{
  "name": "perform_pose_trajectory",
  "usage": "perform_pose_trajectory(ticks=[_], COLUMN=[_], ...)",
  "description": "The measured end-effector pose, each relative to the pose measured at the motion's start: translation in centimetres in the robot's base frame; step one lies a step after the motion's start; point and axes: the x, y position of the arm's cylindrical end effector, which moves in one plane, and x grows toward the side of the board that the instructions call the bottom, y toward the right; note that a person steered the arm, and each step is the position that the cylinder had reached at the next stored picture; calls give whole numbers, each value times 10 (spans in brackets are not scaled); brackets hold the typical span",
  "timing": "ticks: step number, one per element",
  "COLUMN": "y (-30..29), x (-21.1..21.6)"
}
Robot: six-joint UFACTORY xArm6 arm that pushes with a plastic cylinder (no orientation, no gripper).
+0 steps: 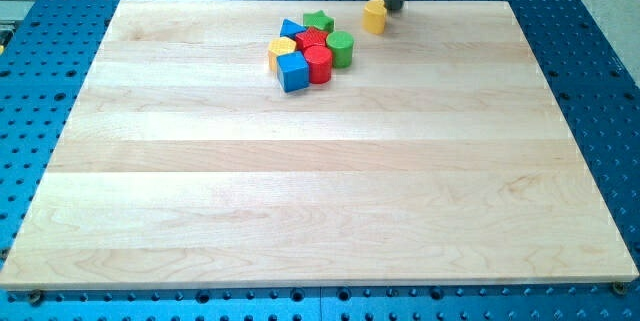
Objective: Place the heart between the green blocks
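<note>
Nearest us the wooden board (300,191) lies bare. Toward the upper middle of the frame we see a tight cluster: a blue cube (293,72) at its near edge, a red cylinder (318,63) touching its right, a yellow block (281,51) at the left, a green cylinder (341,49) at the right. Behind them sit a red block (311,40), a blue block (291,30) and a green star (318,22). Farther, upper right of the cluster and apart from it, stands the yellow heart (374,16). We carry no pincer; my tip (394,8) sits just beside the heart's right, seemingly touching.
</note>
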Motion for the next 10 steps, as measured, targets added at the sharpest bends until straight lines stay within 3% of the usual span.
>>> perform_pose_trajectory(ticks=[1,2,3,4,6,8,9,10], y=[-35,-35,24,46,-22,56,19,-4], x=[19,31,12,9,25,8,48,48])
